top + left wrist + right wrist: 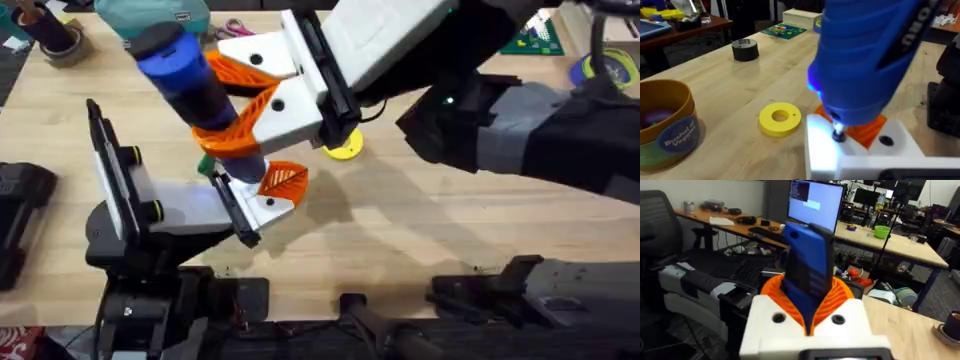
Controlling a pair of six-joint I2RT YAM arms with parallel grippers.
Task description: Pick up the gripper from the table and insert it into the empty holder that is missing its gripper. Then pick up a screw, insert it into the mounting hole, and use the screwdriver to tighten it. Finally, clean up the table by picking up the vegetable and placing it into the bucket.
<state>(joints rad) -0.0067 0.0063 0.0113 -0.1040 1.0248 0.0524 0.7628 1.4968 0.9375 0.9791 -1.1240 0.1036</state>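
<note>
- The right gripper (240,105) pinches the blue screwdriver (190,80) between its orange ribbed pads (840,297).
- The screwdriver's metal tip (838,134) presses down on the white holder (840,155), beside the orange gripper (283,180) seated there.
- The left gripper (262,195): I cannot tell whether it is spread.
- A yellow ring (780,118) lies near the holder; the bucket (667,125) stands to its left.

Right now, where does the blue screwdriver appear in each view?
Overhead: upper left, screwdriver tilted, clamped in the right gripper.
Left wrist: upper right, large, tip on the white holder.
Right wrist: centre, upright between orange pads.
Shared landmark: yellow ring, overhead and left wrist.
</note>
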